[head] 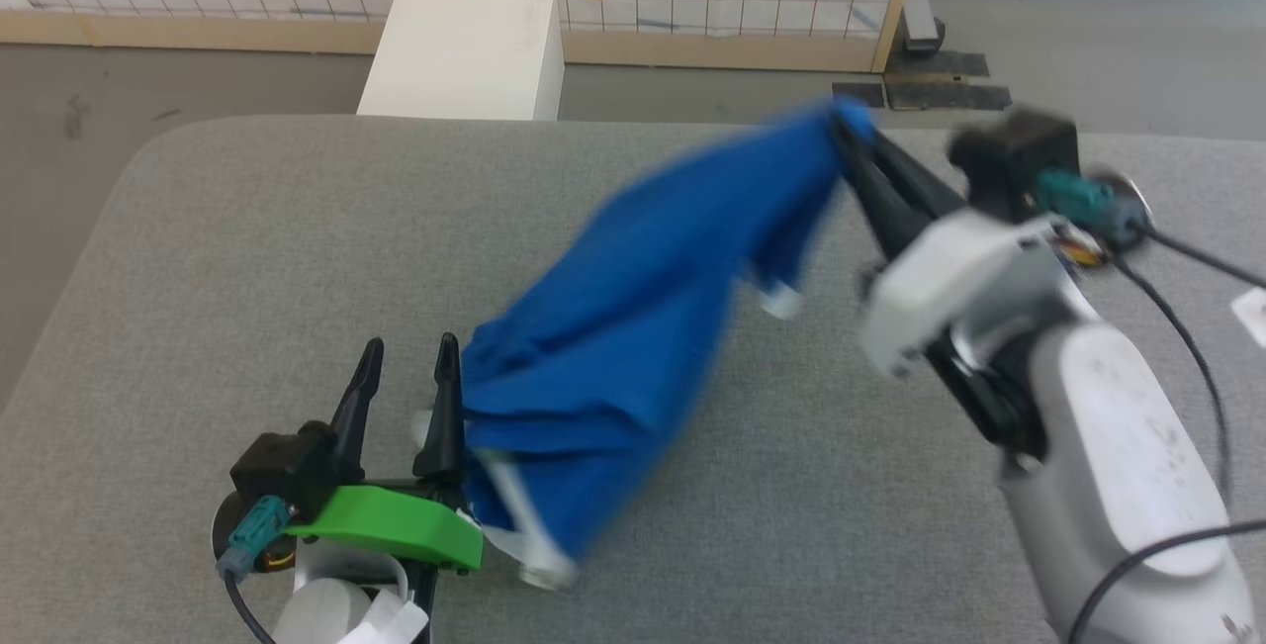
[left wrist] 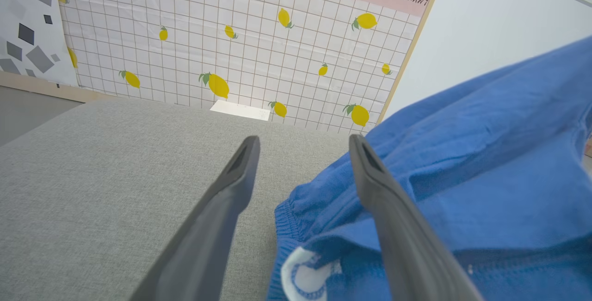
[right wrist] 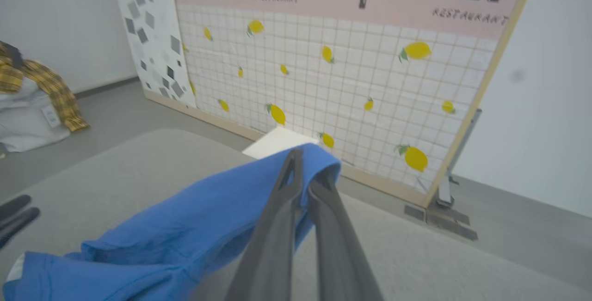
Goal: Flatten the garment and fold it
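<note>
Garment point(head: 633, 308) is being gripped at 1 corner by the right gripper point(head: 849, 130), whose 2 dark fingers are being pressed together on the blue cloth, above the far right part of the grey padded table point(head: 247, 229). From that raised corner the cloth is being draped down and to the left, and its bunched lower end is being borne by the table just beside the left gripper point(head: 410, 345). The left gripper's 2 fingers are being shown spread apart and clamped on nothing. In the left wrist view, 1 finger point(left wrist: 393, 227) is being shown lying across the folds, with a white label point(left wrist: 300, 275) turned up near it. White trim point(head: 519, 525) is being shown at the lower edge. The cloth is being blurred in the head view.
</note>
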Robot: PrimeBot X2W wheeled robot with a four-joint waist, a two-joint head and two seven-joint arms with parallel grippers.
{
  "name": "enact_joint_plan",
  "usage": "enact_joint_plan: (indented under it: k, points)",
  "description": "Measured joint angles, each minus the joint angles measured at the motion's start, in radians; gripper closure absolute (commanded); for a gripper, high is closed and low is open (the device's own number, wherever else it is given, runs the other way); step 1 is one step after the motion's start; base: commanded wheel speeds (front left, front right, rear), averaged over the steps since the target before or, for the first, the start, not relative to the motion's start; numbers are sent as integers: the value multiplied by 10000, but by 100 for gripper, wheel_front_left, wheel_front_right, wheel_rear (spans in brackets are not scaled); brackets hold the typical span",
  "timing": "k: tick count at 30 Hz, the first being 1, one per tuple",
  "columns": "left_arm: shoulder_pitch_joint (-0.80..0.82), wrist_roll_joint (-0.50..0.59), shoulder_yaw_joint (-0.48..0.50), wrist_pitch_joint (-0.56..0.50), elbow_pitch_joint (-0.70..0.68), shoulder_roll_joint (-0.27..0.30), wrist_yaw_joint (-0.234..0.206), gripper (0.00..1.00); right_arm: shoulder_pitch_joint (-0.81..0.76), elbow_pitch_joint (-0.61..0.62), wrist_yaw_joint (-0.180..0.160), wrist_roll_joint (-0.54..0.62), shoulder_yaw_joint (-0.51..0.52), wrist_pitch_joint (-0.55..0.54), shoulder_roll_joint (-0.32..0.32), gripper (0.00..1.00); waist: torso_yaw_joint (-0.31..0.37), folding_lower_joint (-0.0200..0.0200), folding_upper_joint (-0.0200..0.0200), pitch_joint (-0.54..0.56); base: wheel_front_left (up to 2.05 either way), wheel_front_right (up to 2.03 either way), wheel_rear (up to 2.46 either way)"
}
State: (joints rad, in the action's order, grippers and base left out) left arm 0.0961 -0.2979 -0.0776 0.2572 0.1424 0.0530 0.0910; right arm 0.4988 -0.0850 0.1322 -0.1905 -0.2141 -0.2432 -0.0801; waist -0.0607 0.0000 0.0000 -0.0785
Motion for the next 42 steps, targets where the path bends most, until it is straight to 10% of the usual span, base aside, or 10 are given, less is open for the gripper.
enact_joint_plan:
  k: [8,9,18,26,41,42]
  points:
    - [28,2,-2,0,-67,0,-36,0,-1211,-1983,-2,1574,2447,-268,-263,90,48,0,0,-325,0,0,0]
    - [33,2,-4,0,-65,0,-36,0,-1267,-2174,0,1818,2708,-407,-251,0,57,0,0,-357,0,0,0]
    - [85,2,-100,0,-46,-2,-35,0,-2061,-803,-2,2970,3277,94,-13,0,-8,1,0,-339,0,0,0]
    - [85,2,-69,0,-75,-4,-35,0,-3578,1172,0,2077,-468,963,31,0,-84,0,0,-326,0,0,0]
    - [477,-138,-443,0,-199,-6,-92,0,-1548,-1850,0,1639,-4405,173,-127,0,-656,1,0,-834,0,0,0]
    - [492,-176,-468,0,-203,-6,-100,0,-1441,-2044,0,1638,-4489,40,-127,31,-704,1,0,-856,0,0,0]
